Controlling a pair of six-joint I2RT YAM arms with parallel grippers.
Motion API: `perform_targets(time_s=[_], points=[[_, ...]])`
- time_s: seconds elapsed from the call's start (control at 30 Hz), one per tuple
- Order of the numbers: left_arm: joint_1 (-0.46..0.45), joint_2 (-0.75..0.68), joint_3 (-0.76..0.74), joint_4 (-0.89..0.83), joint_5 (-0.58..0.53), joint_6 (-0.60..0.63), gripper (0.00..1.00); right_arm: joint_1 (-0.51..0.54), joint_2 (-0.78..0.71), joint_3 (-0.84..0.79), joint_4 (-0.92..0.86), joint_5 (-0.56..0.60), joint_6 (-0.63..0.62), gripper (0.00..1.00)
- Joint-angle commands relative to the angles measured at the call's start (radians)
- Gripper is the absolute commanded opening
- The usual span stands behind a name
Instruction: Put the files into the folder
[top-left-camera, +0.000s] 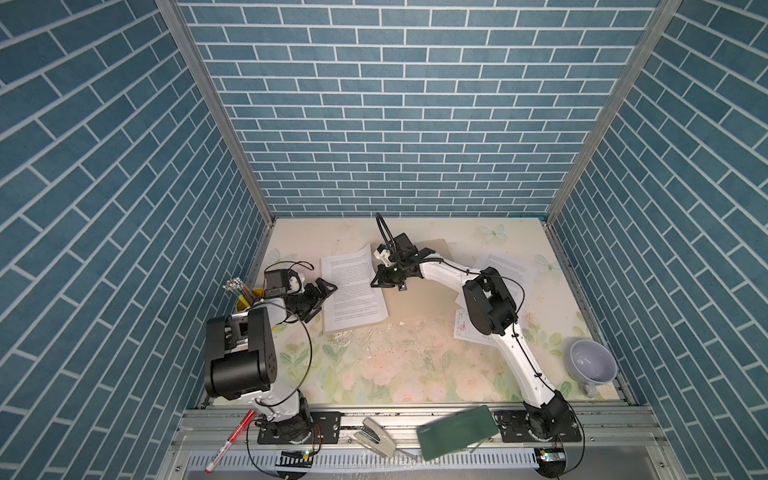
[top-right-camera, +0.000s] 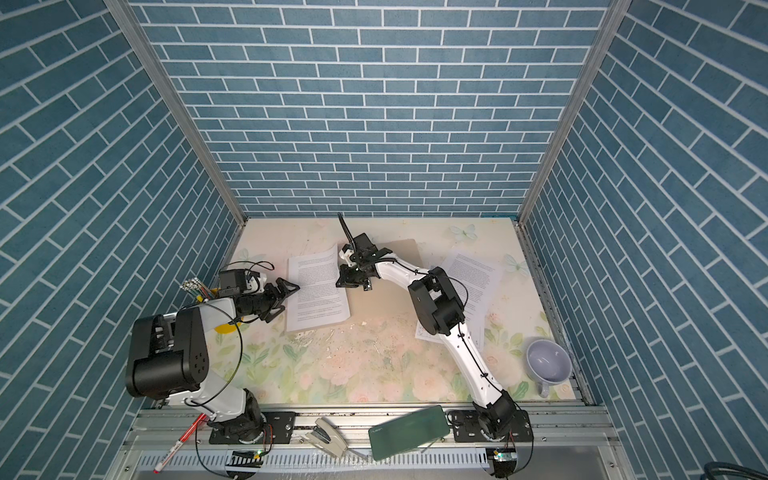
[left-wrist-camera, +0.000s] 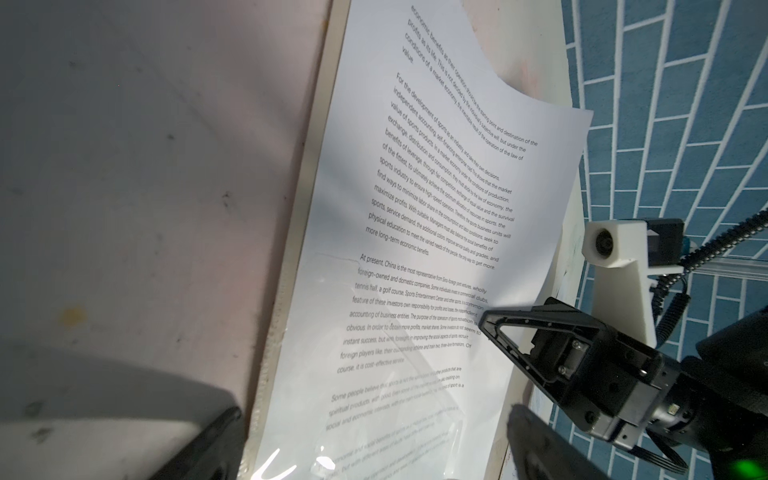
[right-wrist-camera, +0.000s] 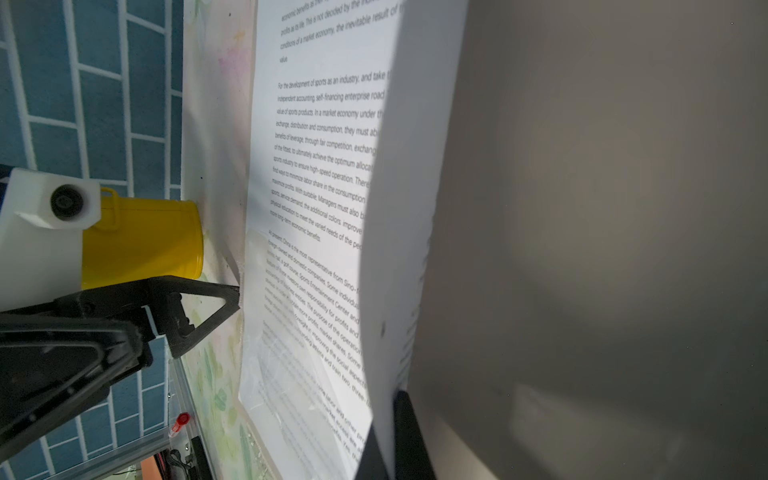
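Left jaws stand spread just off the left edge of the open tan kraft cardboard folder (top-left-camera: 419, 299). Over its left half lies a white sheet of printed text (top-left-camera: 353, 291). The right jaws pinch its lifted right edge. Best to lower it flat and square before letting go. Right of the folder lie a second white text sheet (top-left-camera: 505, 266) and a white sheet of line drawings (top-left-camera: 463, 328). The floral desk (top-left-camera: 395, 374) is speckled with debris, inside blue brick-pattern walls (top-left-camera: 395, 124).

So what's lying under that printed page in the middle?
The open tan folder: its cardboard shows past the edges of the printed page. Whether anything else lies beneath is hidden.
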Motion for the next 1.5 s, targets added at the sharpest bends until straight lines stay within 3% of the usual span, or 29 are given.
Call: perform_targets(time_s=[0.0, 0.23, 0.37, 0.47, 0.63, 1.13, 1.47], points=[[0.002, 0.045, -0.03, -0.051, -0.036, -0.004, 1.0, 0.015, -0.007, 0.0, -0.019, -0.025, -0.034, 0.0], [0.002, 0.043, -0.026, -0.058, -0.044, 0.0, 1.0, 0.017, -0.012, 0.005, -0.05, 0.018, -0.049, 0.0], [0.002, 0.026, -0.025, -0.077, -0.061, 0.003, 1.0, 0.015, -0.024, 0.006, -0.07, 0.085, -0.043, 0.06], [0.001, 0.008, -0.019, -0.097, -0.082, 0.006, 1.0, 0.013, -0.038, 0.008, -0.07, 0.111, -0.026, 0.3], [0.002, -0.029, 0.012, -0.151, -0.129, 0.023, 1.0, 0.01, -0.07, 0.016, -0.07, 0.149, 0.01, 0.43], [-0.009, -0.13, 0.084, -0.281, -0.221, 0.023, 1.0, -0.039, -0.256, -0.149, -0.027, 0.281, 0.066, 0.49], [-0.197, -0.118, 0.165, -0.267, -0.308, -0.045, 0.98, -0.128, -0.401, -0.367, 0.052, 0.207, 0.106, 0.45]])
